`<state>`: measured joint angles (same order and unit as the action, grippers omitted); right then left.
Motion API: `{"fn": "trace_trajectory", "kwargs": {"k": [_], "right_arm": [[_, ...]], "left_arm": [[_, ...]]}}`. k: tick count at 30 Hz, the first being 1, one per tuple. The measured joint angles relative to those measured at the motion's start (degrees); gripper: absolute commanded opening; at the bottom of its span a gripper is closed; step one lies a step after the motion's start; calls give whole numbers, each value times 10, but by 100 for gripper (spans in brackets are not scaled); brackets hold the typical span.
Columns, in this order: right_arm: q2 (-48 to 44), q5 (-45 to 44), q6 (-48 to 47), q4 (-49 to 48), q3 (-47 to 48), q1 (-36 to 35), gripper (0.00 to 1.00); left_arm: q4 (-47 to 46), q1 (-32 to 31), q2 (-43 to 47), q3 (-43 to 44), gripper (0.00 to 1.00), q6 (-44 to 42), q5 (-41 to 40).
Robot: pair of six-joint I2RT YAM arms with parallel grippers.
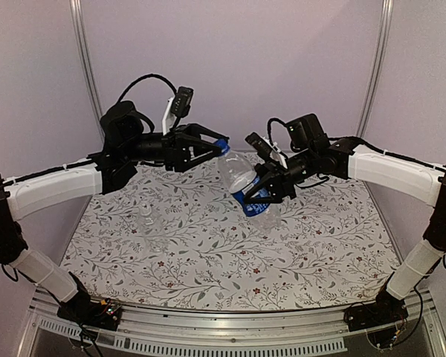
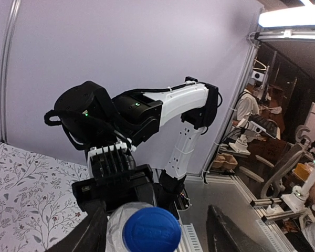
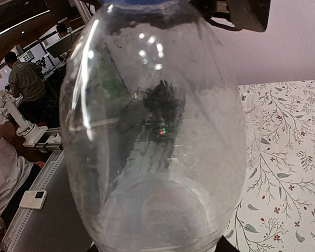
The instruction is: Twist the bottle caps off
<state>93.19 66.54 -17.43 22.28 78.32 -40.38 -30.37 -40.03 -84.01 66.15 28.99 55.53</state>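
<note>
Bottle work in mid-air above floral tabletop [image 1: 320, 245], over its middle and toward the far edge. Right gripper [image 1: 262, 195]: clamped on the labelled bottle [image 1: 236, 172] round the blue-and-white band, jaws closed against its sides; holds it clear of the cloth, tilted, base down toward the right edge, neck up toward the far-left corner. Blue cap [image 1: 222, 146]: on the neck of that bottle, facing straight into the left gripper [image 1: 214, 149]. Left gripper: reaches level from the left-edge side, jaws spread wide, cap between them. From the left wrist camera, one dark finger [image 2: 89, 236] close by the bottle's shoulder, the other standing off from the cap with a plain gap; no grip on anything, no contact with the cap to be seen. From the right wrist camera, view filled by the clear, misted body of the held bottle, blue of the cap just showing at the top; own fingers hardly in sight there, so grip judged from the overhead view. Short bottle [image 1: 147, 220]: unlabelled, nearly see-through, upright on the cloth, well apart from both grippers, nearer the left edge than the right, roughly midway between near and far edges. Pale cap [image 1: 145, 209]: faint at its top, hard to tell from the plastic; whether seated fully or loose, cannot tell.
</note>
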Motion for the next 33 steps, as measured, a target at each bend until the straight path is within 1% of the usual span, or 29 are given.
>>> {"fn": "trace_trajectory", "kwargs": {"k": [7,12,14,17,19,21,22,25,27,30,33], "right_arm": [[0,1,0,0,0,0,39],[0,1,-3,0,0,0,39],[0,1,-4,0,0,0,39],[0,1,-4,0,0,0,39],[0,0,-3,0,0,0,38],[-1,-8,-3,0,0,0,38],[-1,-16,-2,0,0,0,38],[-6,-57,2,-2,0,1,38],[-9,-95,7,-6,0,3,38],[-10,-142,13,-13,0,3,38],[-10,-171,14,-20,0,3,38]], "left_arm": [[-12,0,-4,0,43,8,10],[-19,2,-4,0,37,12,10],[-19,2,-5,0,32,12,10],[-19,2,-6,0,23,10,10],[-19,2,-6,0,15,5,6],[-14,3,-5,0,5,4,-1],[-11,3,-5,0,3,3,-7],[24,3,3,0,2,1,-52],[62,-2,13,0,2,2,-103],[135,-24,33,7,4,3,-218],[199,-58,50,20,6,14,-339]]}}
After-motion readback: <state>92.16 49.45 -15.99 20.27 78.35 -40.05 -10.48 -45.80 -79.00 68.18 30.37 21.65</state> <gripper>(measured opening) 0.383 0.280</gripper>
